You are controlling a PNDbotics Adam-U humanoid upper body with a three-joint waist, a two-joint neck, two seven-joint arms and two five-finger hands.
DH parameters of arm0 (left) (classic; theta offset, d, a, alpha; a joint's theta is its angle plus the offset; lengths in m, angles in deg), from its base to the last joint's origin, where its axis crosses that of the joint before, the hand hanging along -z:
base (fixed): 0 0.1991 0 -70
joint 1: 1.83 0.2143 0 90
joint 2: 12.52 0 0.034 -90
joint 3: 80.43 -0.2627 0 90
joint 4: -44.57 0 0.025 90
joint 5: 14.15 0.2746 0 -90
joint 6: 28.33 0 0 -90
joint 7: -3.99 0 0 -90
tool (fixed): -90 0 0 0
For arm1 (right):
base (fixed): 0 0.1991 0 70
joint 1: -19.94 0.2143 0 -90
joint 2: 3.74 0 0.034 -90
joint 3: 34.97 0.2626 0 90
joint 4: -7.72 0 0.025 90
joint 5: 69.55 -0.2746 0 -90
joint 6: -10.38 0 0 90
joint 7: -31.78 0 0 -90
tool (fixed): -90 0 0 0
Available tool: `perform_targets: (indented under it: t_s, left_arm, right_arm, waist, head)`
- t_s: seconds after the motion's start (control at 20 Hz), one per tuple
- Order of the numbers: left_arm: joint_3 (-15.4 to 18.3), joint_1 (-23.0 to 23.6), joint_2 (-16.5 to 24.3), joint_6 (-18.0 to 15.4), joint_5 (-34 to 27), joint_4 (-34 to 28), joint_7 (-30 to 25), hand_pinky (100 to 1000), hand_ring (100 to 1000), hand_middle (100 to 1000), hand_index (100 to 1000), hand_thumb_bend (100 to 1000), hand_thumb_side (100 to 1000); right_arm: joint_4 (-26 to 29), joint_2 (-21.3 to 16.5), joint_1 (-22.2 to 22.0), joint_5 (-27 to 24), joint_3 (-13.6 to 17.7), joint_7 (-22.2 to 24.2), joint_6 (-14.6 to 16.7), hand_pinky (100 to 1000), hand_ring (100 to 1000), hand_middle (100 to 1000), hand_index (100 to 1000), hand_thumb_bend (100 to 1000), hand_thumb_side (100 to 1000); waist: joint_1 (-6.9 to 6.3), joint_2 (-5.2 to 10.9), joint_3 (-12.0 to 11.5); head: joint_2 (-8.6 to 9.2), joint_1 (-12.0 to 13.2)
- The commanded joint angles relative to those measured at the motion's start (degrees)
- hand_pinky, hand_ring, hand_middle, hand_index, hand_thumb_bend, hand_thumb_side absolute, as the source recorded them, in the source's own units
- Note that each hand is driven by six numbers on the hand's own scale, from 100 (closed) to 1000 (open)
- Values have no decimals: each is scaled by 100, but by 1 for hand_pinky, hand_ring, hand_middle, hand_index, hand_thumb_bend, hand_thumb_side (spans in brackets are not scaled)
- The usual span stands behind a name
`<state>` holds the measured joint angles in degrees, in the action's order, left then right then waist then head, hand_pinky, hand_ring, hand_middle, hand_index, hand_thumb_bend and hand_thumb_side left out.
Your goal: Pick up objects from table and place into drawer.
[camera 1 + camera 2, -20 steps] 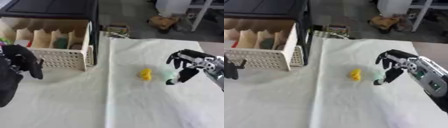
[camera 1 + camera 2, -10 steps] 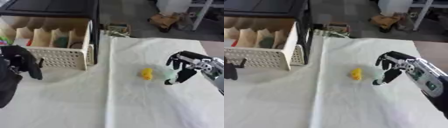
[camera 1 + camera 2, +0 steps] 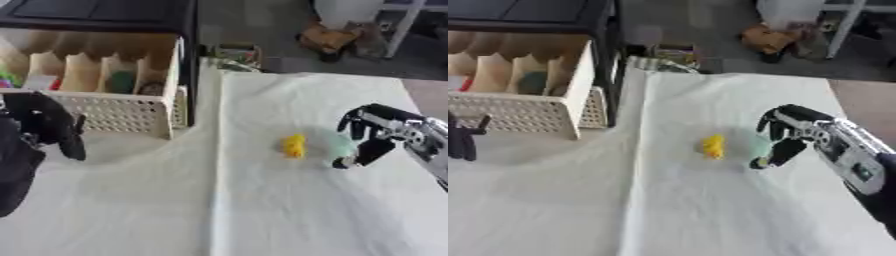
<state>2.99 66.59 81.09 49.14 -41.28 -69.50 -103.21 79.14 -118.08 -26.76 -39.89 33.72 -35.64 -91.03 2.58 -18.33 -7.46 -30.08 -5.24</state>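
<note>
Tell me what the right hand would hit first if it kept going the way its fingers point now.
Probably the pale green object just under and beside the right hand's curled fingers, then the yellow object further left. Depth is hard to judge.

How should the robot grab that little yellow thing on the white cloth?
Probably from above, pinching its two long sides. The small yellow object is taller than wide in the view and sits on the white cloth with a pale green object beside it, not over it, so nothing blocks a reach from above. The right hand hovers just to its right, fingers curled, so it is the nearer one to use.
</note>
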Motion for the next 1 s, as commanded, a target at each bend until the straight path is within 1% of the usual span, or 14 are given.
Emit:
perform_targets:
  t_s: [0.05,0.35,0.6,0.9,0.95,1.0]
  left_arm:
    - [1,-24,24,-12,53,-52,-17,426,436,567,737,100,513]
    - [-14,-20,-8,-23,101,-52,-26,425,435,565,736,100,504]
    - [-19,-7,-53,-22,176,-52,-30,426,434,562,735,100,498]
    - [-38,-1,-91,-9,244,-52,-30,425,433,560,734,100,490]
    - [-41,2,-96,-7,259,-52,-31,425,433,560,734,100,489]
    - [-43,4,-101,-4,272,-52,-31,425,433,560,734,100,489]
  right_arm:
    - [-62,-115,74,61,126,-55,32,529,616,482,740,631,268]
    - [-193,-83,89,105,180,-151,49,523,611,455,734,625,264]
    - [-292,-60,90,191,186,-218,85,521,611,472,736,628,219]
    - [-392,-21,94,208,237,-255,102,509,601,437,712,635,218]
    - [-401,-18,96,207,239,-270,106,503,597,415,698,634,217]
    - [-406,-14,96,203,237,-283,111,503,596,412,697,633,217]
  waist:
    - [-15,92,9]
    - [-25,60,-12]
    - [-34,21,-22]
    - [-29,-5,-44]
    - [-29,-8,-40]
    - [-30,-10,-34]
  head:
    - [47,-11]
    - [101,-43]
    - [126,-70]
    - [136,-91]
    - [132,-89]
    - [126,-85]
